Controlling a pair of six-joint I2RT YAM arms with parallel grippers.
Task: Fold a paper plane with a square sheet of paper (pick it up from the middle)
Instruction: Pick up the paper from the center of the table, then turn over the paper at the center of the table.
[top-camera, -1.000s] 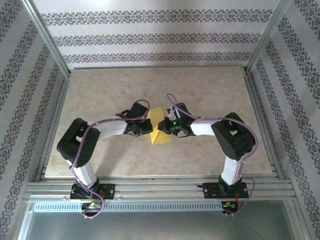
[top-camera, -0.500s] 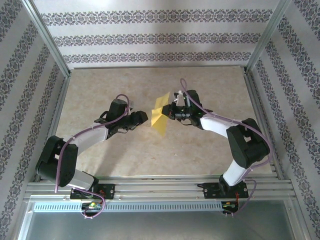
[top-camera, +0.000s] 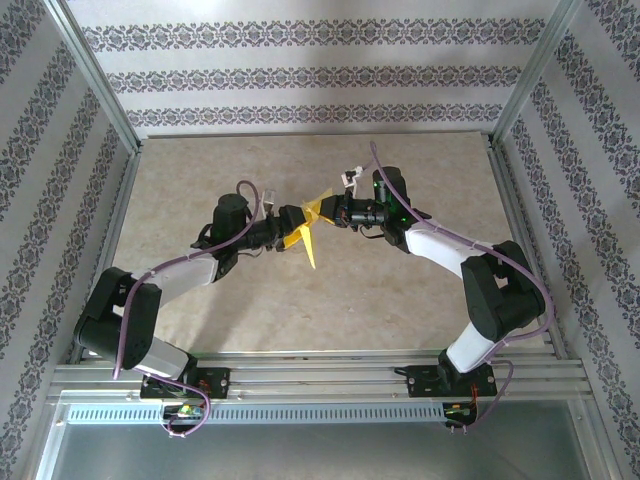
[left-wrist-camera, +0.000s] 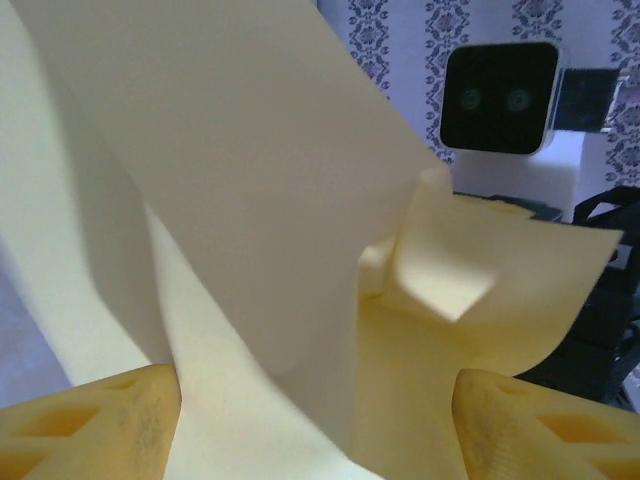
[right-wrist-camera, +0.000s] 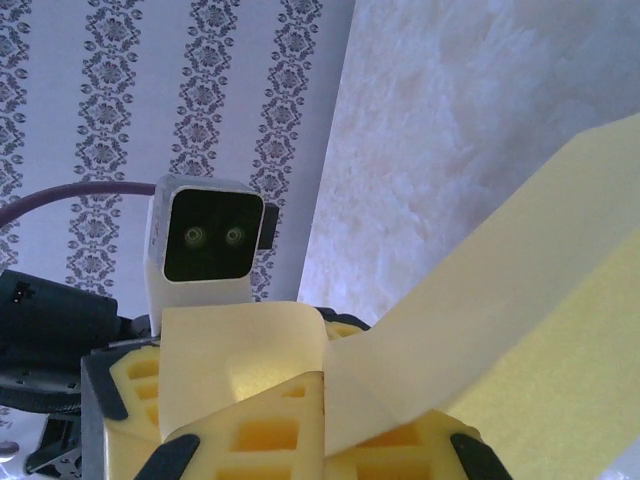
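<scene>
Near the bottom edge of the top view, both arm bases sit on the grey metal rail (top-camera: 320, 375). The arms reach up-frame and meet mid-frame over the beige marbled counter (top-camera: 400, 300). The thin yellow creased sheet of paper (top-camera: 307, 238) sits between the two tools at frame centre, one sharp corner pointing down-frame, and looks lifted clear of the counter.

Left tool (top-camera: 296, 224), wrist view (left-wrist-camera: 315, 420): yellow fingers (left-wrist-camera: 90, 425) in the lower corners, wide apart. The sheet (left-wrist-camera: 250, 200) hangs loose between them; can't tell if it touches them.

Right tool (top-camera: 332, 213), wrist view (right-wrist-camera: 322, 420): fingers together, clamped on the sheet (right-wrist-camera: 520, 330), with one flap curling over the fingers.

Farther back is the white box camera (right-wrist-camera: 205, 235) of the opposite wrist. Behind that is the patterned striped wallpaper (top-camera: 300, 75).
</scene>
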